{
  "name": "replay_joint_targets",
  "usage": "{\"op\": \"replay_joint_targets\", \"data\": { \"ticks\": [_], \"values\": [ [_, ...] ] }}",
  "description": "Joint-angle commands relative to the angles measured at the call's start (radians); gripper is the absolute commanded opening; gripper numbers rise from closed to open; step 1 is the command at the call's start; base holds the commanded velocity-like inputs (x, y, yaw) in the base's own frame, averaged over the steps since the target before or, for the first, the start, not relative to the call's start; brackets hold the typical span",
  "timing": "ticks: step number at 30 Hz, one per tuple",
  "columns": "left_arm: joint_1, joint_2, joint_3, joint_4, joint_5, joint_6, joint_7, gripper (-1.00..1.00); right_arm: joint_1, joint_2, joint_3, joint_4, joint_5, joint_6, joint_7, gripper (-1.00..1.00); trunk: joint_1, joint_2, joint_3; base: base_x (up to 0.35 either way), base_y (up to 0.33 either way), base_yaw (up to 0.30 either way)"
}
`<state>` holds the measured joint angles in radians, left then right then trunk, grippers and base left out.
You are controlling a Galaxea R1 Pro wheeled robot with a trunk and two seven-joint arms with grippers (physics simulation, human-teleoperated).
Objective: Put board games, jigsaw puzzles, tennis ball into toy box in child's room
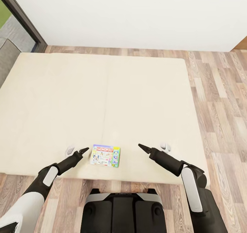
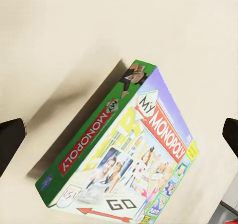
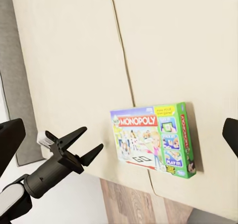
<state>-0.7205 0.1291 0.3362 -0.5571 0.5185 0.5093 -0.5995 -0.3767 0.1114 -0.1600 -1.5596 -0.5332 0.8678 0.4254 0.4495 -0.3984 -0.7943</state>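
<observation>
Board game (image 1: 105, 155) lying flat near the bed's (image 1: 103, 99) front edge, between both arms

The left gripper (image 1: 83, 151) hangs just beside the box, fingers apart, as far as the head view shows; the right gripper (image 1: 142, 147) waits farther off, fingers also apart; the box looks light, stiff and slick-faced, so its thin green edges seem the best hold; its long axis runs across the bed's front edge, the title's top facing away from the robot.

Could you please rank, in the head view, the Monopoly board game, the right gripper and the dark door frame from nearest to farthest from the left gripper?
1. Monopoly board game, lying just beside the left gripper near the bed's front edge.
2. Right gripper, beyond the game, across the bed.
3. Dark door frame, far off at the room's back corner.
</observation>
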Motion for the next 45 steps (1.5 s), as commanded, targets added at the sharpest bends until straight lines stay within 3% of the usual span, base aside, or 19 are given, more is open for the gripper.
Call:
{"op": "replay_joint_targets", "data": {
  "ticks": [1,13,45],
  "values": [
    [0.0,0.0,0.003,0.0,0.005,0.008,-0.002,1.0,-0.001,0.002,-0.003,0.0,0.002,0.007,0.006,1.0,0.0,-0.002,-0.003,0.0,0.0,0.0],
    [0.0,0.0,0.003,0.0,0.005,0.008,-0.002,1.0,-0.001,0.002,0.0,0.0,0.003,0.007,0.006,1.0,0.0,-0.002,-0.019,0.0,0.0,0.0],
    [0.0,0.0,0.003,0.0,0.005,0.008,-0.006,1.0,-0.001,0.001,-0.004,0.0,-0.006,0.006,0.007,1.0,0.0,-0.002,-0.02,0.0,0.0,0.0]
  ]
}}
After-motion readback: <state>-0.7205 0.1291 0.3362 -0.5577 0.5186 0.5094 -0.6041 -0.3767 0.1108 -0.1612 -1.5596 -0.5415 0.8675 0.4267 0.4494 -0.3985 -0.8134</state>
